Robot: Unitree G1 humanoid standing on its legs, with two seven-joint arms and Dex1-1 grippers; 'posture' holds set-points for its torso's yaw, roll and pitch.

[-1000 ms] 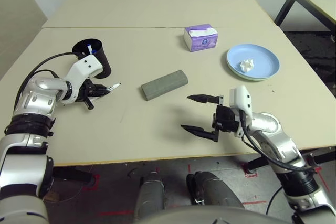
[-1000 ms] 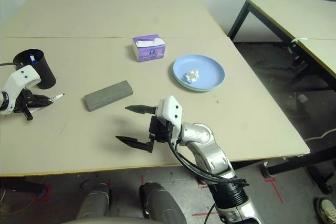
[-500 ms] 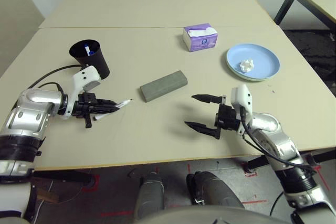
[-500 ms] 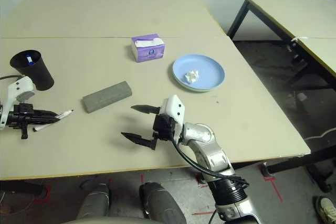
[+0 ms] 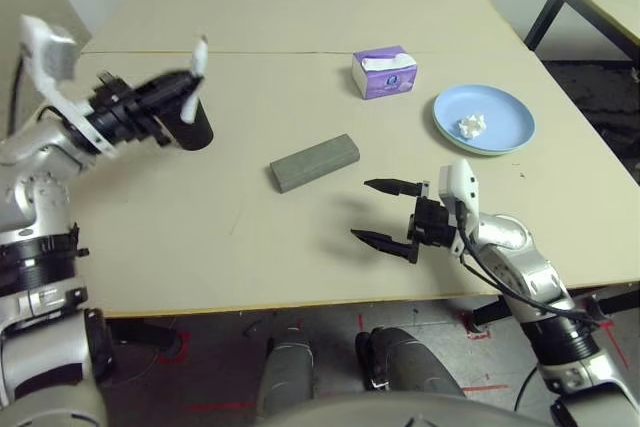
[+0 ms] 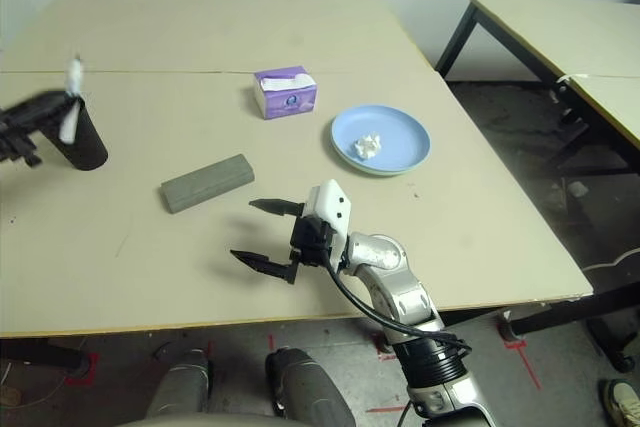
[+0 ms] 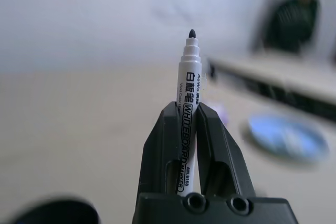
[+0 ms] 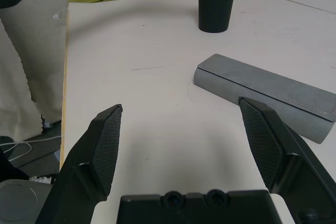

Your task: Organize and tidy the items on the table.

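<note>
My left gripper (image 5: 178, 88) is raised above the table's left side and is shut on a white marker (image 5: 198, 56) with a black tip (image 7: 188, 93), which stands upright. The marker is held high in front of the black cup (image 5: 192, 130), which my fingers partly hide. My right gripper (image 5: 362, 211) hovers open and holds nothing, low over the table (image 5: 300, 7) near the front. The grey glasses case (image 5: 313, 161) lies a little beyond and left of it (image 8: 268, 95). A purple tissue box (image 5: 384, 72) stands further back. On the right, a white paper wad (image 5: 470, 125) rests on the light-blue plate (image 5: 508, 109).
A seam (image 5: 280, 52) crosses the table behind the cup and tissue box. A separate dark-legged table (image 6: 560, 37) stands at the back right. The table's front edge (image 5: 300, 302) runs just below my right gripper.
My left arm has lifted the marker off the table and swung it nearly straight up, in front of the cup, so it now points upward. My right gripper has stayed open in place.
</note>
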